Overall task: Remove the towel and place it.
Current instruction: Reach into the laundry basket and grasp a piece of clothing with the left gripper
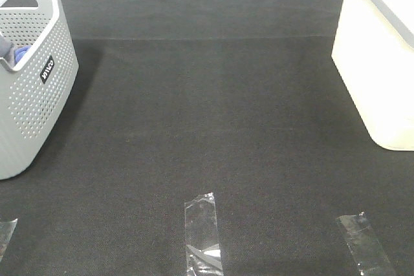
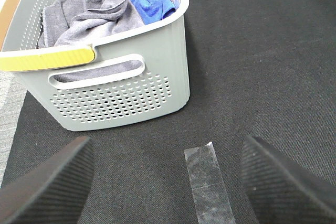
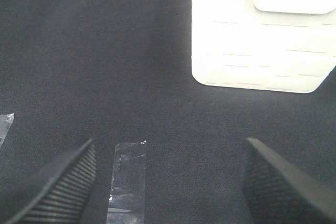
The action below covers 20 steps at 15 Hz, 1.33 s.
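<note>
**A:** What is farthest left?

**B:** The grey basket, perforated, standing upright on the black mat. The towel lies crumpled inside it, heaped up to the rim and showing through the handle slot in the basket's end wall. A bright blue cloth is wedged against the towel, also inside the basket.

**A:** And the left gripper?

**B:** It hovers just outside the basket, facing that handle end, with its jaws spread wide and nothing between them. It touches neither the basket nor the towel.

**A:** Moving right from the basket?

**B:** Strips of clear tape are stuck on the mat, one to the basket's right and another farther right again. The right gripper hangs over the mat, with its jaws parted wide and empty.

**A:** And the far side?

**B:** A white bin stands on the mat well apart from the basket, on the opposite side of the mat (its walls are solid, so I cannot tell what is inside).
</note>
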Each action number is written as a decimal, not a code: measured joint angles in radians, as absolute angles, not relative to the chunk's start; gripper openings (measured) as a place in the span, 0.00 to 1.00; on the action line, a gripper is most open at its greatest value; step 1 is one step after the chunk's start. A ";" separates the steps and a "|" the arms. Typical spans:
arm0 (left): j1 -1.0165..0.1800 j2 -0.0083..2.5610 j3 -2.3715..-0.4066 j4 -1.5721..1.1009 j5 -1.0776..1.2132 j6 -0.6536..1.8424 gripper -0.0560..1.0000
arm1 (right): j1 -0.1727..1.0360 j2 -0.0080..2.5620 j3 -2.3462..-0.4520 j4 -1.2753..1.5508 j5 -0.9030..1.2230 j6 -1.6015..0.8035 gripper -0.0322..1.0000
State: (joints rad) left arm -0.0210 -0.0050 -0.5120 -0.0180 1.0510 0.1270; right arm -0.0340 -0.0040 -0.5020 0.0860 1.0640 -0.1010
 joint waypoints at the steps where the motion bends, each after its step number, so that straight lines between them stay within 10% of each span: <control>1: -0.021 -0.005 -0.512 -0.018 1.051 0.127 0.75 | -0.034 -0.004 -0.502 0.086 1.064 -0.101 0.72; 20: -0.021 -0.005 -0.512 -0.018 1.051 0.127 0.75 | -0.034 -0.004 -0.502 0.086 1.064 -0.101 0.72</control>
